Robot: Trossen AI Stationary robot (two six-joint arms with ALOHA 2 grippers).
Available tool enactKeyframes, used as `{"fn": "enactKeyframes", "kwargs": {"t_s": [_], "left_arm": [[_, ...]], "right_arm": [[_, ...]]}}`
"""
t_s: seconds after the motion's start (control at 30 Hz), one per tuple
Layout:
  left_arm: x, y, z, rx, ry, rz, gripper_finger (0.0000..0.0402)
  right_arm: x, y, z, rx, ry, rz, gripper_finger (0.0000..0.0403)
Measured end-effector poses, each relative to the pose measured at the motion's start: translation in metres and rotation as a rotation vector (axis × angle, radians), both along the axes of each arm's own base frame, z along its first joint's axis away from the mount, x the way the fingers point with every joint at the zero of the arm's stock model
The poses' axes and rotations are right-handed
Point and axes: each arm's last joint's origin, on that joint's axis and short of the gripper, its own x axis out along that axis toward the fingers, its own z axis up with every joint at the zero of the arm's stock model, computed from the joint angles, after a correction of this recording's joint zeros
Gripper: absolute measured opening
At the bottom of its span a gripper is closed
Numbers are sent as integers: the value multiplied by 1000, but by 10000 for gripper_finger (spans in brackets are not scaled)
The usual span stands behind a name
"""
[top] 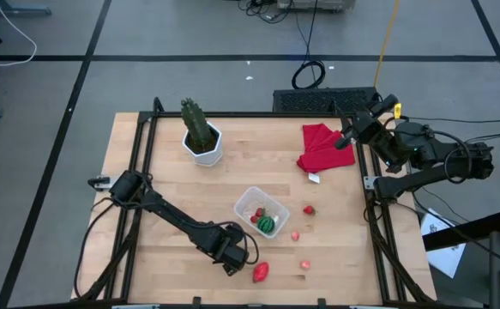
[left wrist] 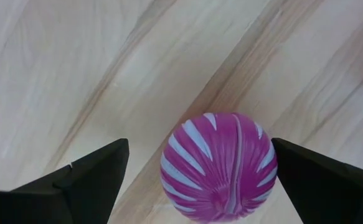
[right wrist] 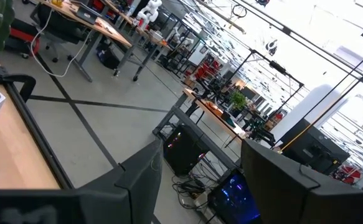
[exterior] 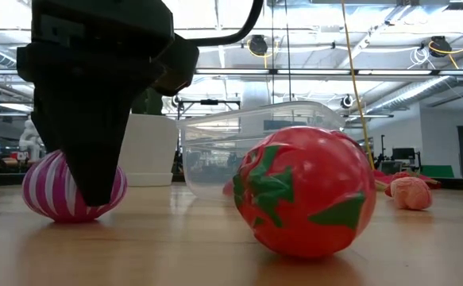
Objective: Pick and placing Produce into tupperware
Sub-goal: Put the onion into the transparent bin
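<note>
The left gripper (left wrist: pixel 197 180) hung low over the table (top: pixel 147 172) near its front edge, fingers spread wide on either side of a purple striped ball (left wrist: pixel 217 165), not pinching it. Just right of it lay a red fruit with green patches. The clear container (top: pixel 251 204) sat mid-table holding a green melon (top: pixel 268 224) and two red pieces. Three small berries (top: pixel 309 209) lay to its right. The right gripper (top: pixel 345 140) waited above the red cloth (top: pixel 322 146), fingers apart, empty.
</note>
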Motion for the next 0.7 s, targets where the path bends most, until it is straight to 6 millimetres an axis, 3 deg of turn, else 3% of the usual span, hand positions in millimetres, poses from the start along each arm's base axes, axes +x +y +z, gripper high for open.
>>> {"fn": "enactKeyframes", "kwargs": {"t_s": [0.47,0.7], "left_arm": [[0,0,0,-6,2,9,393],[0,0,0,-6,0,11,330]], "right_arm": [[0,0,0,0,0,0,209],[0,0,0,0,0,0,209]]}}
